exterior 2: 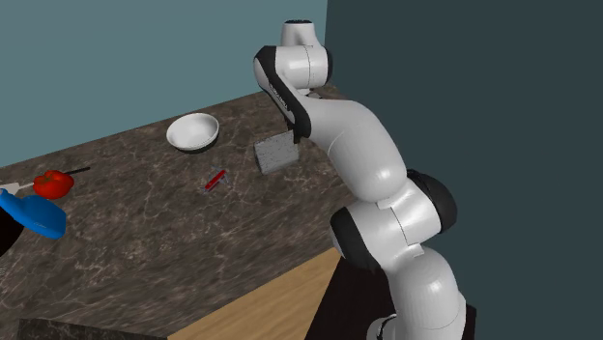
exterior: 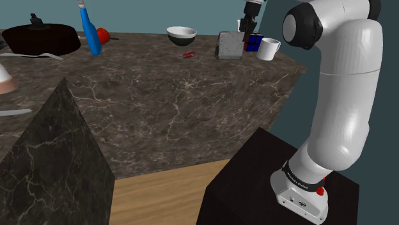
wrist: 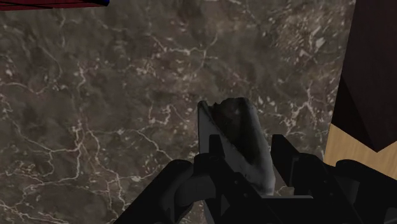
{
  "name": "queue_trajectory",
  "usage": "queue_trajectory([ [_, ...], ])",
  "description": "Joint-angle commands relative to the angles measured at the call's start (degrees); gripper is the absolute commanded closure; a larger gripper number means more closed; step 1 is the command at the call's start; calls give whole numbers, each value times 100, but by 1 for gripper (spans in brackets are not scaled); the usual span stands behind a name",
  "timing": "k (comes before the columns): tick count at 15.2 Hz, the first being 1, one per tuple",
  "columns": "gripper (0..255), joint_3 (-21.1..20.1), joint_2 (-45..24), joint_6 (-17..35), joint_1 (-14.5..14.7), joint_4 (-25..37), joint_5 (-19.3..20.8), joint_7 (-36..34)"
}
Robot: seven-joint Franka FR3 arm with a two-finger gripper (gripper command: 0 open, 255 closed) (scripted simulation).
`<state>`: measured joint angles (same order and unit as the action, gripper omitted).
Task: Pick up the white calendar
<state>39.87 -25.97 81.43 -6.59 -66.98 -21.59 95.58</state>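
Grip is the step in hand. The gripper [wrist: 248, 151] is closed on the grey calendar [wrist: 232, 121], with one black finger pressing each side. The calendar seems to rest upright on the dark marble counter [exterior: 160, 102], just beside the coloured cube [exterior: 254, 42] and the white mug [exterior: 268, 48]. The next move, I think, calls for a straight, slow lift, so that it does not slip.
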Motion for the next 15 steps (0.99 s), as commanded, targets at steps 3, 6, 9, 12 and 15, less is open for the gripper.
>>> queue_trajectory([
  [3, 255, -2, 0, 3, 6, -11, 1, -3],
  [6, 255, -15, -75, -198, -82, 267, -47, -27],
  [9, 255, -38, -202, -513, -237, 714, -131, -61],
  [12, 255, -77, -370, -863, -440, 1245, -244, -107],
  [15, 255, -144, -608, -1272, -720, 1919, -404, -176],
])
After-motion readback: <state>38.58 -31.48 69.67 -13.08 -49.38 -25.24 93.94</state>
